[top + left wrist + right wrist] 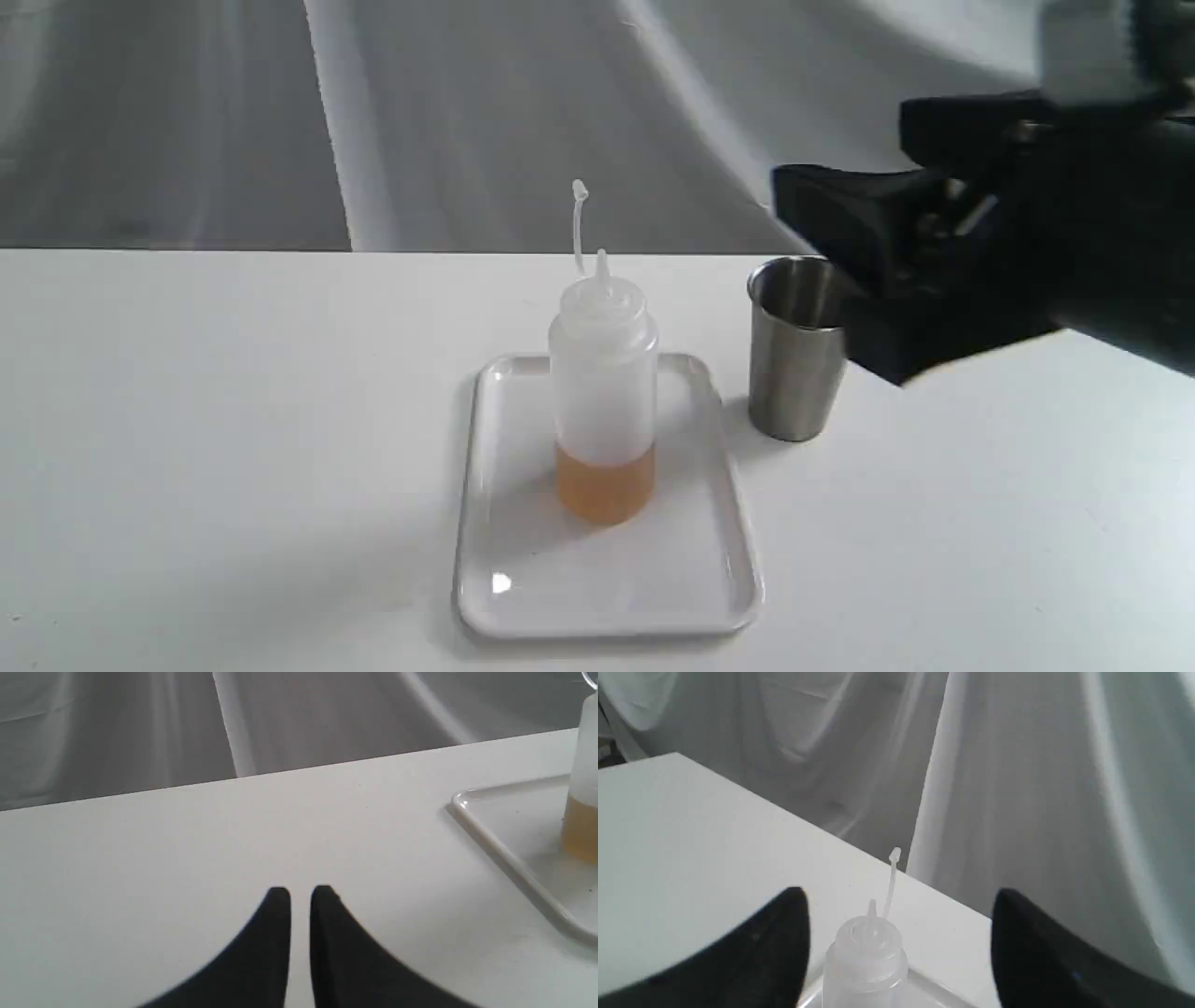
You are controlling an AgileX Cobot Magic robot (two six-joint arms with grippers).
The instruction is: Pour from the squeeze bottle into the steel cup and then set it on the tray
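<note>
Translucent squeeze bottle (pixel 603 392), amber-bottomed, on tray (pixel 607 597); right gripper (pixel 899 896) jaws spread, left gripper (pixel 300 893) jaws nearly together.

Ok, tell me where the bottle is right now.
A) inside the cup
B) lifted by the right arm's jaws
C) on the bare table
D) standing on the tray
D: the bottle stands upright on the tray, with the cup beside the tray on the table.

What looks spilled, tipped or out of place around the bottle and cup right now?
Nothing stands out. The squeeze bottle stands upright on the tray, its tethered cap off the nozzle and sticking up. The steel cup stands upright on the table beside the tray. No spill shows on either surface.
</note>
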